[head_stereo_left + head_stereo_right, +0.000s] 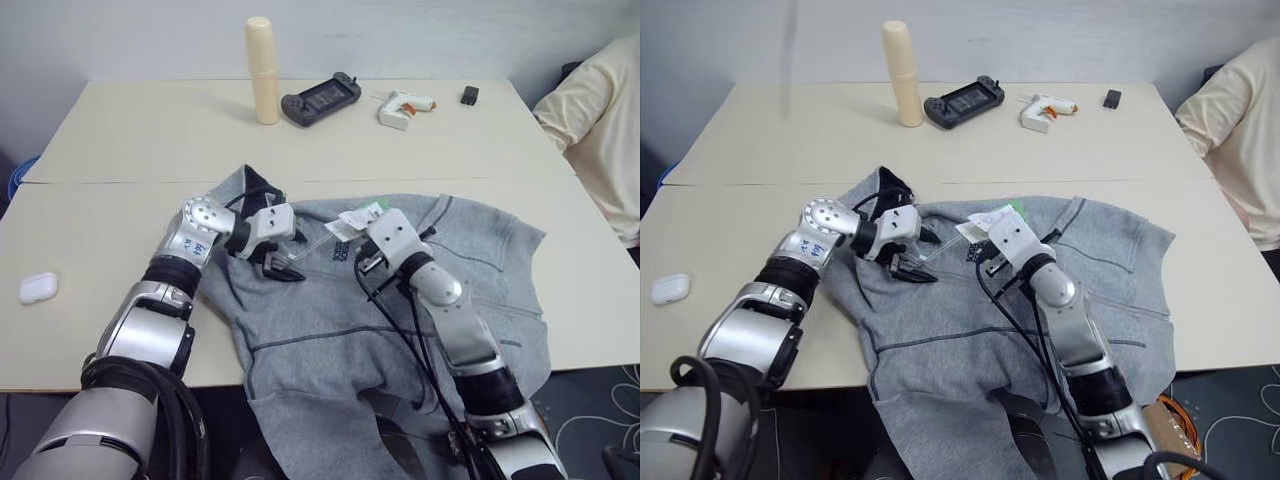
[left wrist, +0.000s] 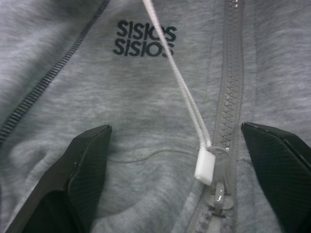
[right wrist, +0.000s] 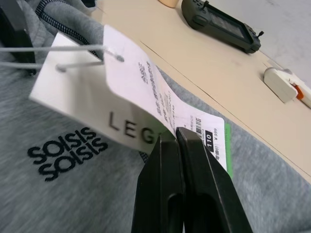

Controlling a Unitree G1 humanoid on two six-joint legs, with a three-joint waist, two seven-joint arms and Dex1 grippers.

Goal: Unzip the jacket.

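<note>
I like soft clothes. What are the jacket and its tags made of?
The jacket looks like soft, matte grey fleece: fuzzy, mottled surface. Its zipper seems grey plastic. The tags look like stiff printed paper or card, hung on thin white cord.

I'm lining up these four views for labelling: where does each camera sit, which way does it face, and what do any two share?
Left eye and right eye views: on the head, looking forward and down at the jacket on the table; both arms show.
Left wrist view: along the open left gripper, straddling the zipper pull.
Right wrist view: along the right gripper, shut on the paper tags.
Shared: both wrist views show the chest logo.
</note>
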